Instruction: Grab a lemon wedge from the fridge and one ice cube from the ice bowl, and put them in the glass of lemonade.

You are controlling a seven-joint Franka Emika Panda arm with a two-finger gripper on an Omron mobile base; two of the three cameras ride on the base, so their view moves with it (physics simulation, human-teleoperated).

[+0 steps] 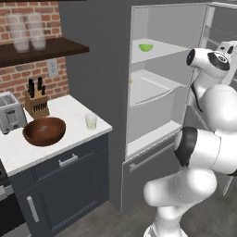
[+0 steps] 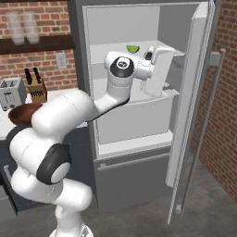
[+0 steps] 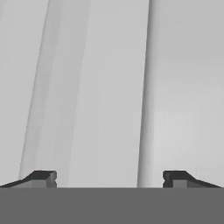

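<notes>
The fridge (image 1: 92, 69) stands open, its door (image 2: 194, 92) swung out to the right. The lemon wedge (image 1: 146, 47), a tiny bright green piece, lies on the upper shelf (image 2: 133, 48). My white hand (image 2: 159, 71) is raised in front of that shelf, just right of and slightly below the wedge, apart from it. My gripper (image 3: 109, 178) is open with nothing between its fingers and faces a pale inner wall. The glass of lemonade (image 1: 91, 121) stands on the counter's right corner. The brown ice bowl (image 1: 44, 131) sits to its left. The ice cube is out of view.
A toaster (image 1: 10, 112) and a knife block (image 1: 36, 99) stand at the counter's back. Frosted jars (image 1: 28, 30) rest on the wall shelf. A pale drawer (image 1: 150, 90) fills the fridge below the upper shelf. A brick wall (image 2: 224, 92) lies beyond the door.
</notes>
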